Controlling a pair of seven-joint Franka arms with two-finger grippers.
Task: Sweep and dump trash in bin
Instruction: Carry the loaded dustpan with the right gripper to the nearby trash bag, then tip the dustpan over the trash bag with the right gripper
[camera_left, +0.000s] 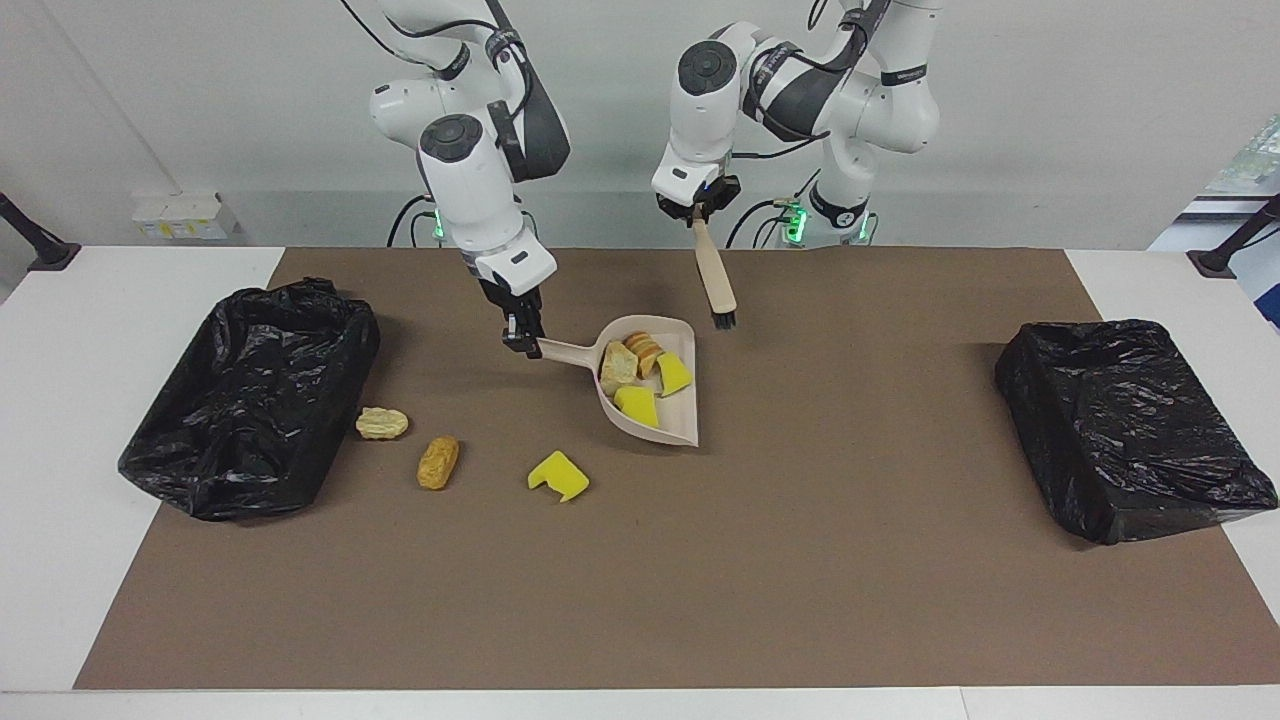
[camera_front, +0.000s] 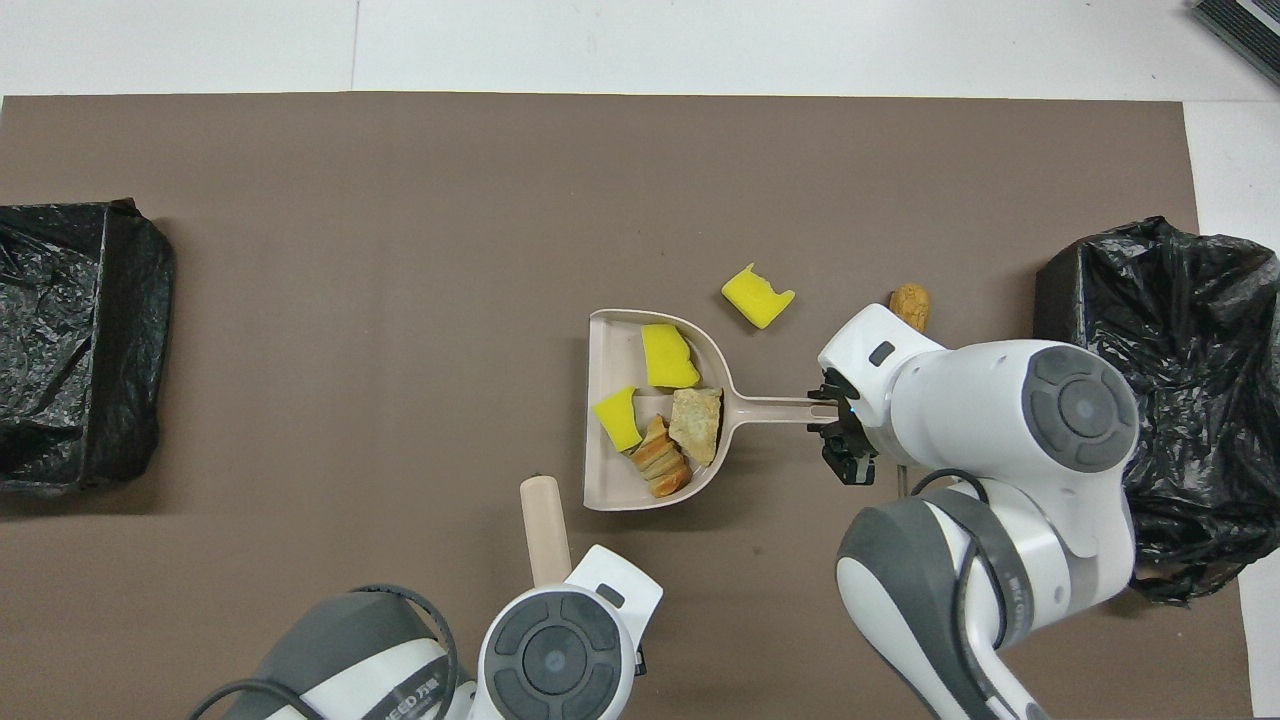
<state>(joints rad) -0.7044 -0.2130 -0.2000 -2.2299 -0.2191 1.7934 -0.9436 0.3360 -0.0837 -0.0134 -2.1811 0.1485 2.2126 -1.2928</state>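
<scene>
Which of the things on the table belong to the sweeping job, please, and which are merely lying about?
Job: four trash pieces in the dustpan held by the right gripper; loose yellow sponge, orange lump, tan lump; brush in the left gripper; nearest bin.
Idle: second bin, brown mat.

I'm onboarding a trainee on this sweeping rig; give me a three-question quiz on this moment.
1. How many trash pieces lie in the dustpan?
2. True or false: the left gripper holds the brush by its handle, bristles off the mat.
3. Which loose piece lies nearest the bin at the right arm's end: A) notched yellow sponge, B) orange lump, C) pale crusty lump?

Key: 1. Four: two yellow sponge chunks, two bread-like lumps. The right gripper holds the handle. 2. True. 3. C.
</scene>
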